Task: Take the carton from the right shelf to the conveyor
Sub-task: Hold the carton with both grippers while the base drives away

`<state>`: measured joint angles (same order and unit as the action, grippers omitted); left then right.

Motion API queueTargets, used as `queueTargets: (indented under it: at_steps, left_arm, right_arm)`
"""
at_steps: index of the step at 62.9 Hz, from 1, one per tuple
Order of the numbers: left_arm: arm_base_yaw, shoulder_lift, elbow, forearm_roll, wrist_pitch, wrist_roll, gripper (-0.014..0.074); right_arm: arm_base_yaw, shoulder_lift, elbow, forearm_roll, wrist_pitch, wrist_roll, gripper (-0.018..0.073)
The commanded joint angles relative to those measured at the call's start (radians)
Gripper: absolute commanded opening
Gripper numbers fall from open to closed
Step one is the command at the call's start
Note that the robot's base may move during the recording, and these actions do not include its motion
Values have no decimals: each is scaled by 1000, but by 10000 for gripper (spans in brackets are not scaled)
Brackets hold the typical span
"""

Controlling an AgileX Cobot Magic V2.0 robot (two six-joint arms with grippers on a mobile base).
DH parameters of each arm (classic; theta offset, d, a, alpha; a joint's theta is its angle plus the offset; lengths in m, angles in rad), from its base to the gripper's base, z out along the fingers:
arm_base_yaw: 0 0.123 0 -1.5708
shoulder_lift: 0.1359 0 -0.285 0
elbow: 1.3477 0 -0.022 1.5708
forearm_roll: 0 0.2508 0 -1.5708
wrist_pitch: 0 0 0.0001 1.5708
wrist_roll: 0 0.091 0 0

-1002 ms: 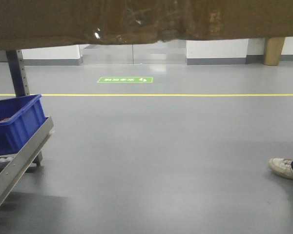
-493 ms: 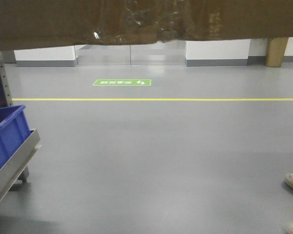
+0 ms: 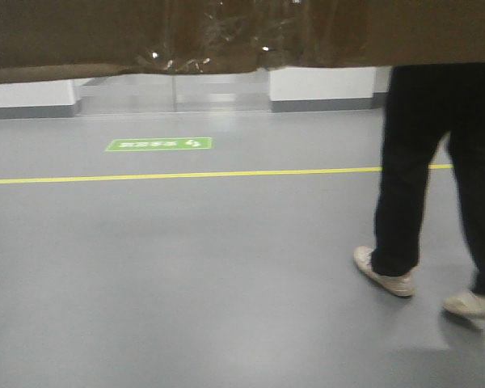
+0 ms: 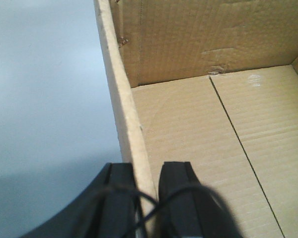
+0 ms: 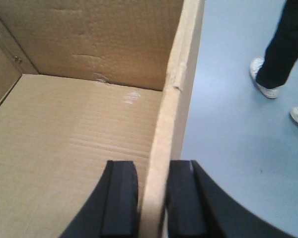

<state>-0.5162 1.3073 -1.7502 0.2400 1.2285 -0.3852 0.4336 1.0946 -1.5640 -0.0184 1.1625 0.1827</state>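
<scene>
The carton is an open brown cardboard box held off the floor. Its taped lower strip [image 3: 226, 32] fills the top of the front view. My left gripper [image 4: 148, 171] is shut on the carton's left wall [image 4: 124, 99], one finger outside and one inside. My right gripper [image 5: 154, 171] is shut on the carton's right wall [image 5: 176, 89], likewise one finger on each side. The carton's inside [image 4: 218, 144] is empty, as the right wrist view [image 5: 69, 139] also shows. The right shelf and the conveyor are out of view.
A person in black trousers [image 3: 436, 162] and pale shoes [image 3: 384, 275] walks at the right, also in the right wrist view [image 5: 283, 44]. The grey floor [image 3: 186, 283] has a yellow line [image 3: 186, 175] and a green sign [image 3: 158, 144]. A white wall runs at the back.
The view has swung right: the blue bin and metal rack at the left have left the frame, the green sign has shifted left, and a walking person has come in at the right.
</scene>
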Motion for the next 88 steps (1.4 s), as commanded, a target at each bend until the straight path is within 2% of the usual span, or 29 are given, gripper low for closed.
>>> queueTargets:
  at_steps: [1, 88]
  left_arm:
    - [4, -13, -5, 62, -7, 6, -8]
    - [4, -13, -5, 66, -7, 6, -8]
  right_arm:
    - [-4, -19, -4, -39, -29, -26, -68]
    - [-4, -19, -4, -39, -34, -26, -68]
